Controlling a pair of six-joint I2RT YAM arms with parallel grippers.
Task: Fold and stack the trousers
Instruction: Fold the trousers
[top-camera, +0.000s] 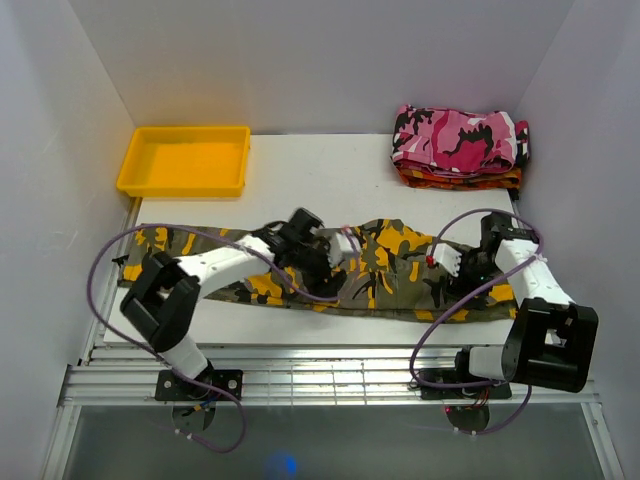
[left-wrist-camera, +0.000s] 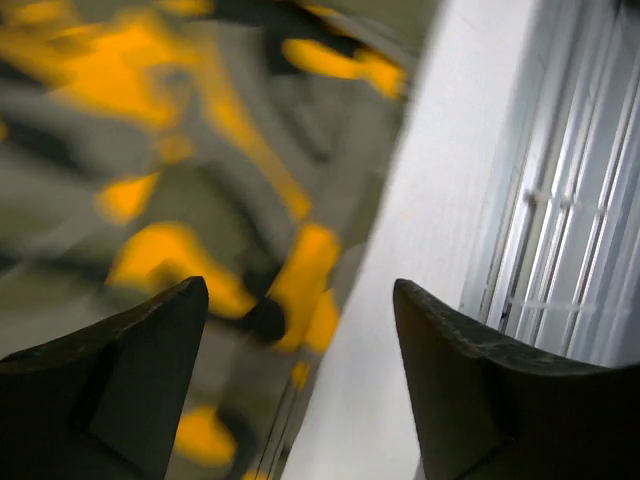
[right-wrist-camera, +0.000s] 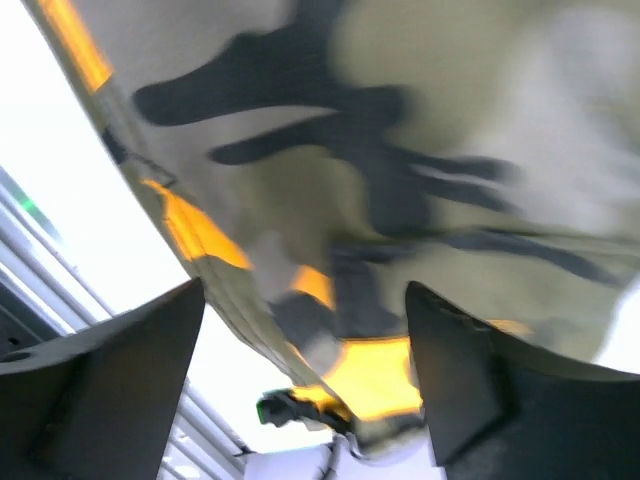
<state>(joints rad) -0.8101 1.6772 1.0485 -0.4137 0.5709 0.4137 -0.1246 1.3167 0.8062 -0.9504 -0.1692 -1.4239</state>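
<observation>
Trousers (top-camera: 390, 270) lay stretched out across the near half of the tabletop (top-camera: 320, 180), with both sets of fingers spread above them.
The camouflage cloth ran as one long strip from 9 o'clock to 3 o'clock, near the tabletop's 6 o'clock edge. The left fingers (left-wrist-camera: 110, 390) stood wide apart over the strip's middle and held nothing; the blurred wrist view showed cloth behind one finger and bare tabletop behind the other. The right fingers (right-wrist-camera: 110, 390) were spread just as wide over the 3 o'clock part of the cloth, also holding nothing. At 11 o'clock sat a yellow tray (top-camera: 180, 188), apart from the trousers. At 1 o'clock a pink camouflage garment (top-camera: 455, 135) lay folded on an orange-red garment (top-camera: 460, 178).
</observation>
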